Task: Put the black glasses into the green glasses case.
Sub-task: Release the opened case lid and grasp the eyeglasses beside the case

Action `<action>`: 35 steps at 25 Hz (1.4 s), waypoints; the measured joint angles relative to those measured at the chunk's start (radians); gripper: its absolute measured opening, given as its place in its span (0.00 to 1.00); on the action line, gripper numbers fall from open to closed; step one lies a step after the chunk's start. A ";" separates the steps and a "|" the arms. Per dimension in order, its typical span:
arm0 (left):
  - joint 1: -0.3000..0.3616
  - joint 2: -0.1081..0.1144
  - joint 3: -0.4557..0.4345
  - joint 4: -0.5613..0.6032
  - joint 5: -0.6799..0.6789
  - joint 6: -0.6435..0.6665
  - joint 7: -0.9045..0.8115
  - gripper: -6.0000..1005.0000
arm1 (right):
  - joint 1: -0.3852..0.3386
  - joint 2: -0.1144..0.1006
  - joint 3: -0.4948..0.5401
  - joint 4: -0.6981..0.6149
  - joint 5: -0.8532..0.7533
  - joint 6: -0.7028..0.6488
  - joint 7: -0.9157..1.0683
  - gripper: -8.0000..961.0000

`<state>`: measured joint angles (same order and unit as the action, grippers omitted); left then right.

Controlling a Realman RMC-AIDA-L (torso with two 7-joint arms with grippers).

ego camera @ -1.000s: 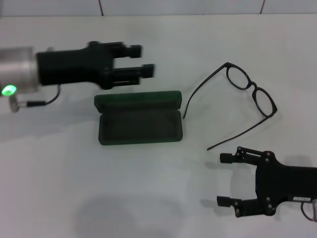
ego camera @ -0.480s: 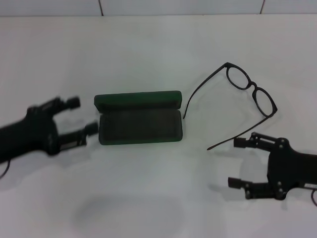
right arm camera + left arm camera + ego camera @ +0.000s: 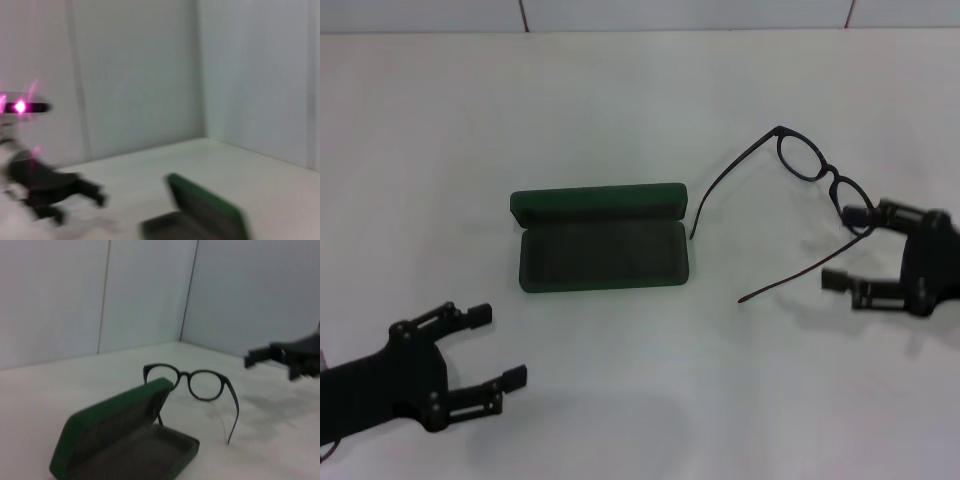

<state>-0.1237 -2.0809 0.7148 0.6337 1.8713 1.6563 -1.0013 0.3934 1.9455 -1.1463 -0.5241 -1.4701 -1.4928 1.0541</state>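
Approach step here: the right tool sits with its fingers spread and empty, well above the near lens end of the glasses, one fingertip overlapping the frame in the head view, the other just beyond the near temple arm. It is not touching them. The glasses lie unfolded on the surface, both temple arms stretching away from this tool toward the case, which lies open well off to its far side, lid up, lining bare. The left tool, fingers apart and holding nothing, waits low over the surface, apart from the case's front edge. Next call, I'd judge: close on the frame by the lens, lift, carry across to the case. Surface is plain white; pale panelled walls stand behind it.
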 joint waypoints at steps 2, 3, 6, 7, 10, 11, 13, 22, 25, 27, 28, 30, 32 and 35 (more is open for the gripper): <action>-0.006 0.002 -0.002 -0.001 0.032 -0.003 -0.006 0.88 | -0.002 -0.008 -0.002 -0.069 -0.015 0.043 0.107 0.90; -0.007 0.002 -0.002 0.002 0.042 -0.004 -0.009 0.88 | 0.001 -0.013 -0.002 -0.112 -0.035 0.061 0.172 0.90; -0.007 0.005 0.000 0.006 0.055 -0.002 -0.010 0.88 | 0.034 -0.028 0.002 -0.238 -0.138 0.095 0.398 0.89; -0.008 0.006 0.001 0.007 0.056 0.000 -0.010 0.88 | 0.058 -0.034 0.002 -0.282 -0.190 0.102 0.496 0.89; -0.009 0.008 0.004 0.008 0.056 0.002 -0.009 0.88 | 0.129 -0.048 0.004 -0.369 -0.327 0.106 0.722 0.89; -0.010 0.009 0.005 0.008 0.056 0.003 -0.008 0.88 | 0.154 -0.051 0.004 -0.393 -0.371 0.104 0.794 0.89; -0.011 0.010 0.005 0.008 0.056 0.004 -0.006 0.88 | 0.199 -0.057 0.004 -0.430 -0.460 0.101 0.921 0.89; -0.059 0.000 0.007 -0.003 0.095 0.008 -0.006 0.88 | 0.485 -0.081 0.005 -0.309 -0.896 0.080 1.391 0.87; -0.062 -0.002 0.006 -0.002 0.095 0.009 -0.004 0.88 | 0.568 -0.071 0.005 -0.194 -0.987 0.127 1.434 0.86; -0.062 -0.002 0.006 -0.002 0.096 0.009 -0.004 0.88 | 0.607 -0.064 0.005 -0.138 -1.016 0.174 1.445 0.85; -0.062 -0.002 0.006 -0.002 0.096 0.009 -0.004 0.88 | 0.618 -0.060 0.005 -0.121 -1.019 0.198 1.448 0.84; -0.062 -0.001 0.006 0.000 0.097 0.010 -0.003 0.88 | 0.625 -0.049 0.005 -0.105 -1.024 0.234 1.456 0.84; -0.062 -0.001 0.006 0.001 0.100 0.010 -0.002 0.88 | 0.633 -0.040 0.005 -0.101 -1.028 0.254 1.470 0.84; -0.062 0.000 0.006 0.005 0.105 0.010 -0.002 0.88 | 0.646 -0.021 0.000 -0.098 -1.033 0.259 1.485 0.84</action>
<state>-0.1861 -2.0812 0.7209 0.6386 1.9767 1.6659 -1.0030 1.0393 1.9242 -1.1467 -0.6224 -2.5033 -1.2342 2.5391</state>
